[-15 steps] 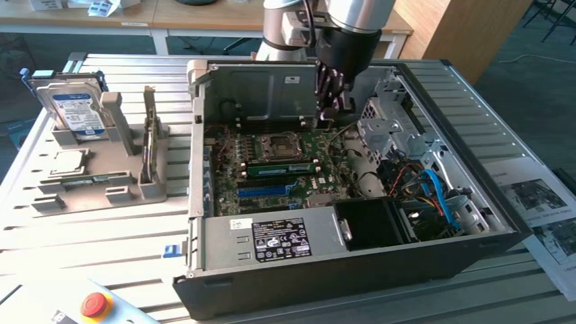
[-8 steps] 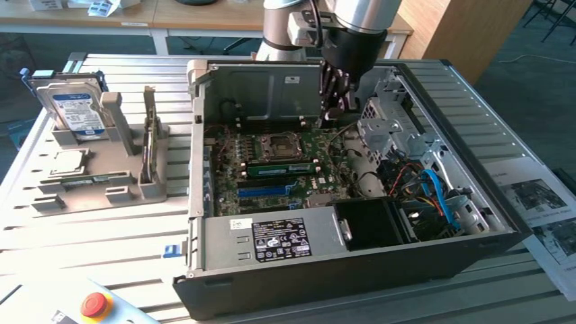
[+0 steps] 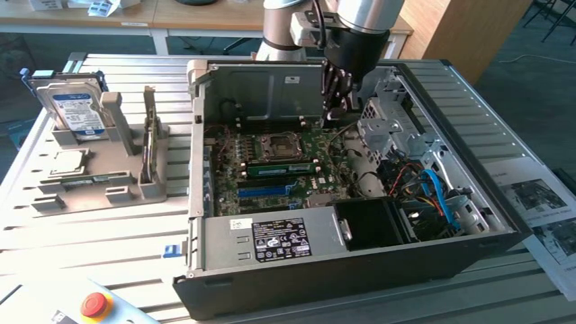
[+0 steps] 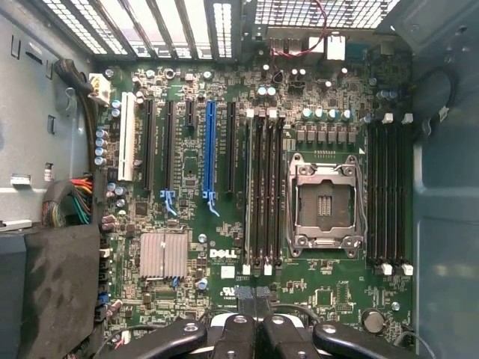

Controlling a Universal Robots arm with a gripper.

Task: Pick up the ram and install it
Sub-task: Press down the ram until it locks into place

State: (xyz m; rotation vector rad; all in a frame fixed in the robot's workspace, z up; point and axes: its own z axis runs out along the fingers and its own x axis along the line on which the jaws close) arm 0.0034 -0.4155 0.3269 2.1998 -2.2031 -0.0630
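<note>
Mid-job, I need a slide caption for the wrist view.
Shut gripper above the motherboard, looking down on the empty CPU socket, black memory slots and long blue slot.

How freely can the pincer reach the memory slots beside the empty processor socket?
Probably freely: the pincer hangs inside the open case, near the memory slots, and nothing lies across them.

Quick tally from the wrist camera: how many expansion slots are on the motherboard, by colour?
white slot: 1
blue slot: 1
black slots: 4, one of them short
Total: 6
</note>
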